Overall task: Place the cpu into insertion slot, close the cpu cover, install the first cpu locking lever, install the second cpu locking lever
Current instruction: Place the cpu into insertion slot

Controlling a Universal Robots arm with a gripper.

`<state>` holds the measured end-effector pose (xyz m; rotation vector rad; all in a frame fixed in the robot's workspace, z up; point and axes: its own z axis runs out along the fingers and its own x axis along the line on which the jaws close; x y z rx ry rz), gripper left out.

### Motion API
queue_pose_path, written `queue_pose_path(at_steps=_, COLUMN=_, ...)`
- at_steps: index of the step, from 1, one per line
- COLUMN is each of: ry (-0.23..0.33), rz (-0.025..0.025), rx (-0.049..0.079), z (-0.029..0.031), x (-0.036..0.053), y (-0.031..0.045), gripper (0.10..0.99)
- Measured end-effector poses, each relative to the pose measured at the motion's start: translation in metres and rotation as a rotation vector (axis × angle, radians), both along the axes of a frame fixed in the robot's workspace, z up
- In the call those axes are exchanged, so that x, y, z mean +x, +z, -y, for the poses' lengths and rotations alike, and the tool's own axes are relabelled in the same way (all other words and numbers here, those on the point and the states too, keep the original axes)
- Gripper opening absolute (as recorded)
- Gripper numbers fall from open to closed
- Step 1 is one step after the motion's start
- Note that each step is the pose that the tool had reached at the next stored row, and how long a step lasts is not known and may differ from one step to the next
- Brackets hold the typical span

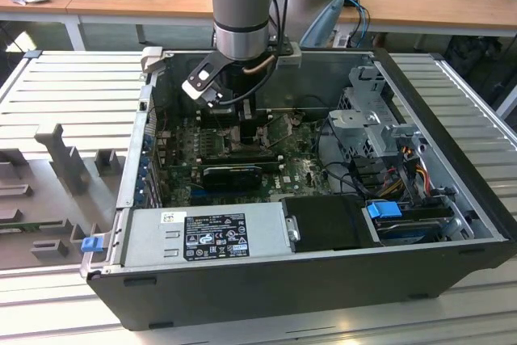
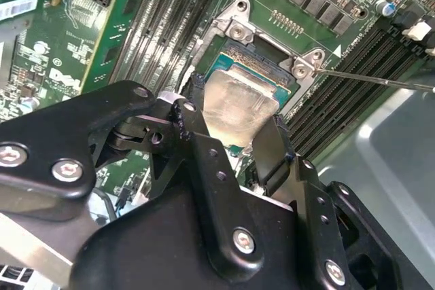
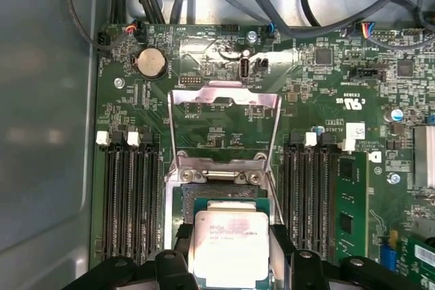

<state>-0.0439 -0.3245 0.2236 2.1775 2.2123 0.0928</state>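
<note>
The cpu (image 3: 228, 249) (image 2: 238, 103), a flat square chip with a silver-grey top, sits between my gripper's black fingers (image 3: 279, 239) (image 2: 272, 151), which press on two opposite edges. It hangs just over the insertion slot (image 3: 224, 197) (image 2: 255, 56), whose silvery frame and dark socket show past its far edge. The cpu cover (image 3: 224, 93), a silvery frame with a window, stands swung open beyond the slot on its hinge. A thin metal locking lever (image 2: 380, 81) lies unlatched beside the slot. In the exterior view my gripper (image 1: 242, 123) reaches down onto the green board inside the case.
Rows of long black memory slots (image 3: 129, 202) (image 3: 306, 202) flank the socket on both sides. A grey power-supply box (image 1: 206, 232) fills the case's near side, a drive cage (image 1: 380, 131) with cables stands at the exterior view's right, and black cables (image 3: 272, 5) hang past the board.
</note>
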Motion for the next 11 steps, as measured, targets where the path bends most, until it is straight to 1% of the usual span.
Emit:
queue_pose_path(at_steps=4, ry=0.000, rz=0.0000, rx=0.000, z=-0.0014, x=0.0000, y=-0.0051, gripper=0.529)
queue_pose_path(at_steps=6, ry=0.000, rz=0.0000, rx=0.000, z=-0.0025, x=0.0000, y=-0.0091, gripper=0.529)
queue_pose_path(at_steps=11, ry=-0.002, rz=-0.0002, rx=0.000, z=-0.0043, x=0.0001, y=-0.0127, gripper=0.529)
